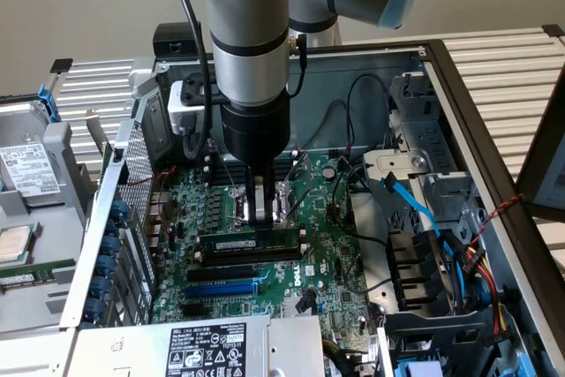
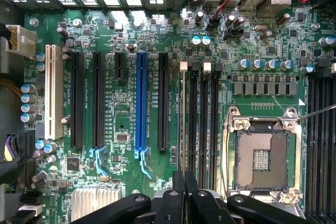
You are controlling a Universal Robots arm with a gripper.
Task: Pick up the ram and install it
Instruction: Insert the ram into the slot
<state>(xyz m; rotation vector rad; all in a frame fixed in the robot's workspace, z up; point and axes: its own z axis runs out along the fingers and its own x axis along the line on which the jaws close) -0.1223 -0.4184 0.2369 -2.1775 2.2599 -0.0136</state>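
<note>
Ana: What is the big grey arm doing?

Ben: It reaches straight down into an open metal computer box. It is round and smooth like a pipe, with a black claw at the end.

Ana: Is the claw open?

Ben: Only a tiny bit. Its two thin black fingers are pulled close together and pinch the top edge of the ram.

Ana: What does the ram look like?

Ben: It is a long, flat, dark green stick with a small white sticker on its side. It stands on its thin edge.

Ana: Where is it?

Ben: It is low on the green board, lined up along a long black slot. Nobody could tell from here if it is pushed all the way in. Just beside it lie more long black slots, and then a shiny blue slot.

Ana: What does the camera on the wrist see?

Ben: It looks down past the claw at the board. The board is bumpy with tiny parts and little round silver cans. The blue slot is a long straight bar, and a white slot sits well apart from it. There is a square metal socket with a shiny frame. A silver block with ridges sits near the claw.
</note>
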